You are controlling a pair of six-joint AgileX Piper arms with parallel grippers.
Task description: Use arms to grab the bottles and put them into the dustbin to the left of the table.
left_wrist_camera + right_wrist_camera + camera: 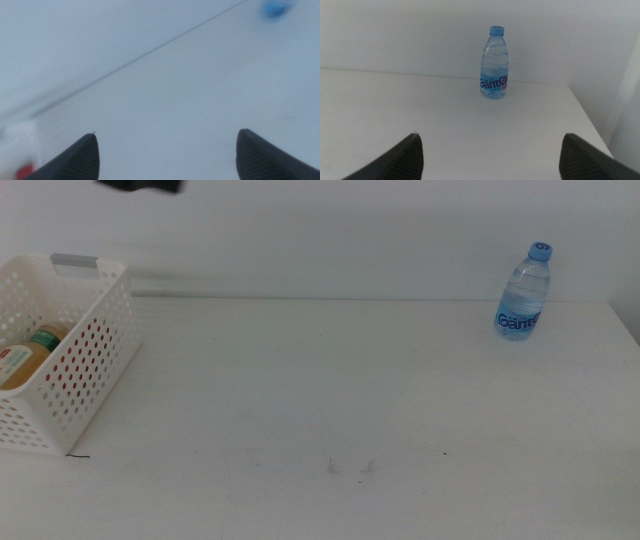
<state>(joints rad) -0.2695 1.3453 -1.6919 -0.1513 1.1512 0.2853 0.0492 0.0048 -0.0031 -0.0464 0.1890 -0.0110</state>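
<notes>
The right gripper (490,160) has its jaws spread wide with nothing between them, facing the water bottle (494,64), which stands upright well ahead of it. The left gripper (167,157) is likewise spread wide and holds nothing, above the bare table (190,100) in a blurred view. In the middle view only a blurred bit of one gripper shows, at the top left edge. The water bottle (524,291) stands near the table's (330,380) far right corner. The dustbin (95,345) sits at the far left; inside it lies the yellow-liquid bottle (28,356).
</notes>
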